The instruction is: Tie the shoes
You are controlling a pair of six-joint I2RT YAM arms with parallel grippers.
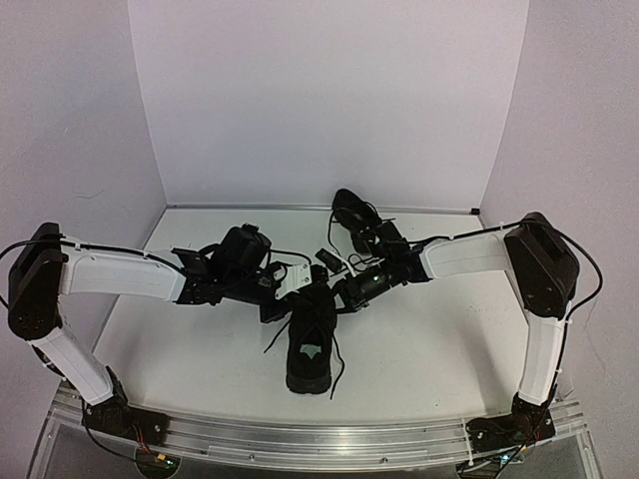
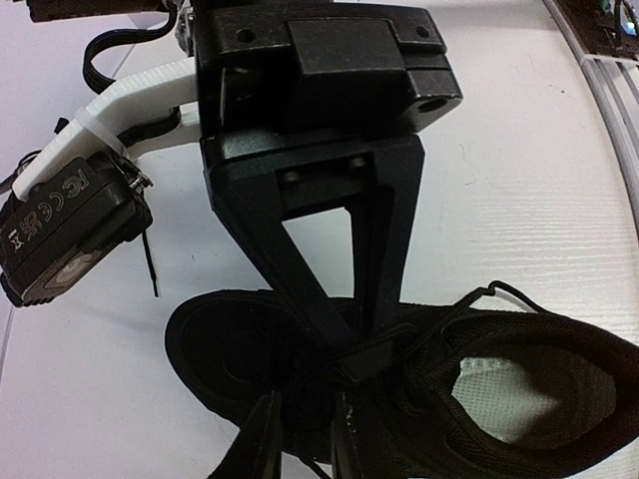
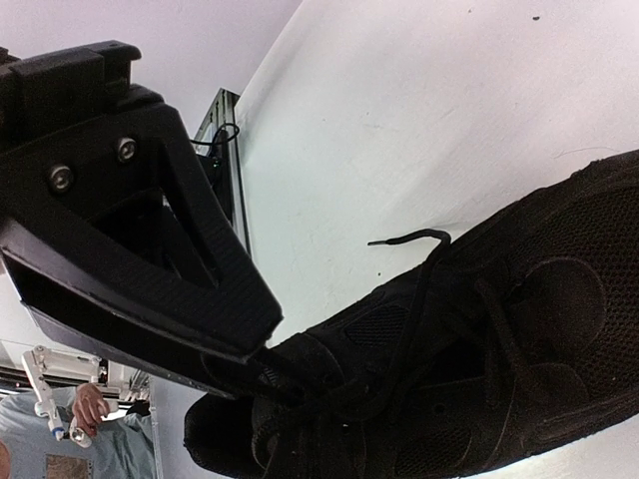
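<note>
One black shoe (image 1: 312, 349) lies mid-table, heel toward me, with loose laces trailing on both sides. My left gripper (image 1: 298, 291) and right gripper (image 1: 341, 293) meet over its laced front. In the left wrist view my left gripper (image 2: 303, 439) is closed around a bunch of lace on the shoe (image 2: 559, 339). The right gripper (image 2: 361, 344) comes down from above, its fingers converged on a lace. In the right wrist view the left gripper (image 3: 262, 351) pinches a lace on the shoe (image 3: 539, 329), and my right fingers cannot be made out against the black shoe.
The second black shoe (image 1: 357, 220) lies at the back of the table behind the right arm. A loose lace end (image 3: 409, 238) sticks out over the white table. A metal rail (image 1: 319, 439) runs along the near edge. Walls enclose three sides.
</note>
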